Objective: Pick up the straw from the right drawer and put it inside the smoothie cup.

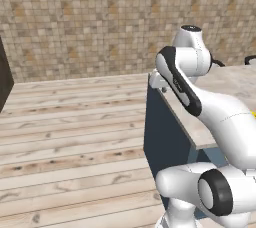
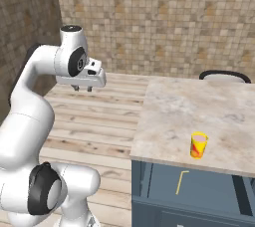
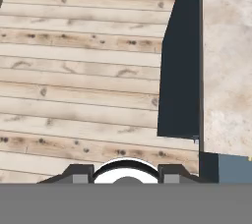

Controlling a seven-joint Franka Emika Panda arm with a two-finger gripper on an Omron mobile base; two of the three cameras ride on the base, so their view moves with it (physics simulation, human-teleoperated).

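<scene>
The arm's white base joints fill the lower left of the right base view; the hand (image 2: 83, 88) is held high at upper left, over the floor, empty, fingers apparently slightly parted. The reach has not begun. Next, the hand must be brought across and down to the straw (image 2: 180, 181), lying in the open drawer (image 2: 219, 191) at bottom right, below the cup (image 2: 198, 145) on the bench (image 2: 174, 116). In the hand view, floor and bench edge are seen.

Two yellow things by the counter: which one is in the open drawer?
The straw: a thin pale stick lying flat in the right drawer. The smoothie cup stands upright on the countertop above.
</scene>
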